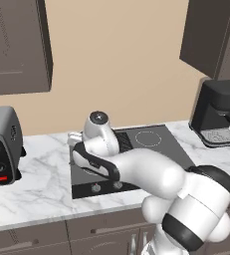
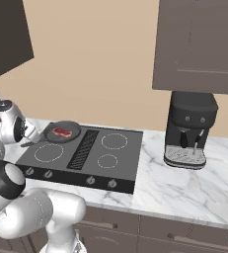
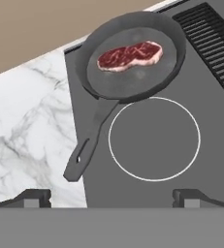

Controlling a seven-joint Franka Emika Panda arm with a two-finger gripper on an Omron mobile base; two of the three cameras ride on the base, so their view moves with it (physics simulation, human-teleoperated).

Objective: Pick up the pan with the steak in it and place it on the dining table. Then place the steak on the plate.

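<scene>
The pan [image 3: 133, 55] sits on the back corner of the black stove [image 3: 181, 145], and the steak [image 3: 129, 55] lies flat inside it. The pan's handle [image 3: 89, 145] points toward the pincer [image 3: 111, 197]. The pincer hangs above the stove with its two tips wide apart, and it holds nothing. So the job has hardly started. The pan has not been lifted yet. It must go to the dining table, and then the steak must go on the plate.
</scene>
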